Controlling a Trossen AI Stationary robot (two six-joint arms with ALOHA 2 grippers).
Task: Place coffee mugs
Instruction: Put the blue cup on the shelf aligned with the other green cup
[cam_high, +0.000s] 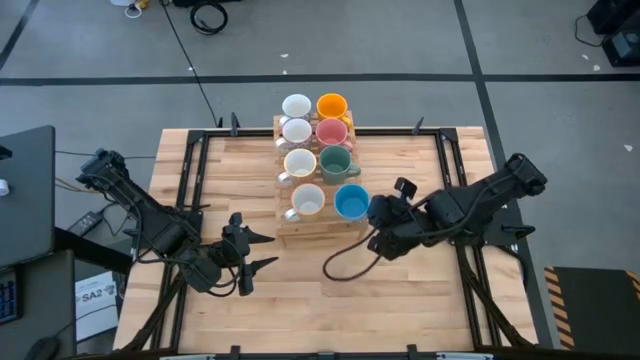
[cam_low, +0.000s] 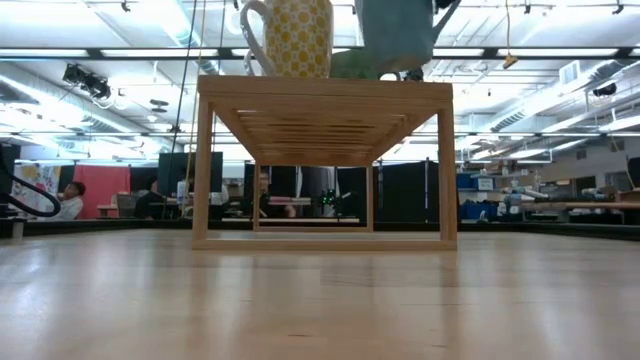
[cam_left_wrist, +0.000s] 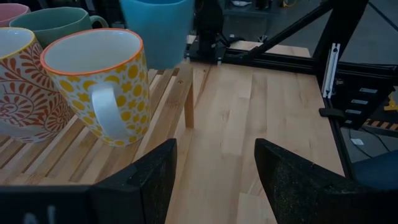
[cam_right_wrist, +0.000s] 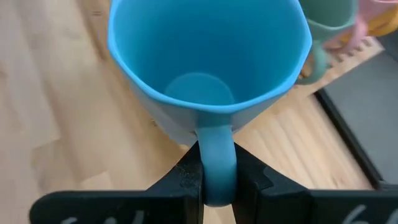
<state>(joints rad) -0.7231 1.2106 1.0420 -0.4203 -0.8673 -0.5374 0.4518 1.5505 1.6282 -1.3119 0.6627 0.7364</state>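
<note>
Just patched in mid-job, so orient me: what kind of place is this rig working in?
Probably an open lab or workshop: long ceiling light strips, desks with monitors behind the wooden table, a grey floor with taped lines.

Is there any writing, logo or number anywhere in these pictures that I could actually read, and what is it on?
"SA2": on a white sheet lying off the table's left edge, high view; its smaller print is too small to read.
The mugs carry only patterns, no words.
Signs in the room behind the table, low view: too blurred to read.

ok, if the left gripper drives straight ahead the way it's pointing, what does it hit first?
Probably nothing close: the open left gripper points along bare wooden tabletop, just past the slatted wooden rack's corner leg. The black metal table frame comes first; depth is unclear.
</note>
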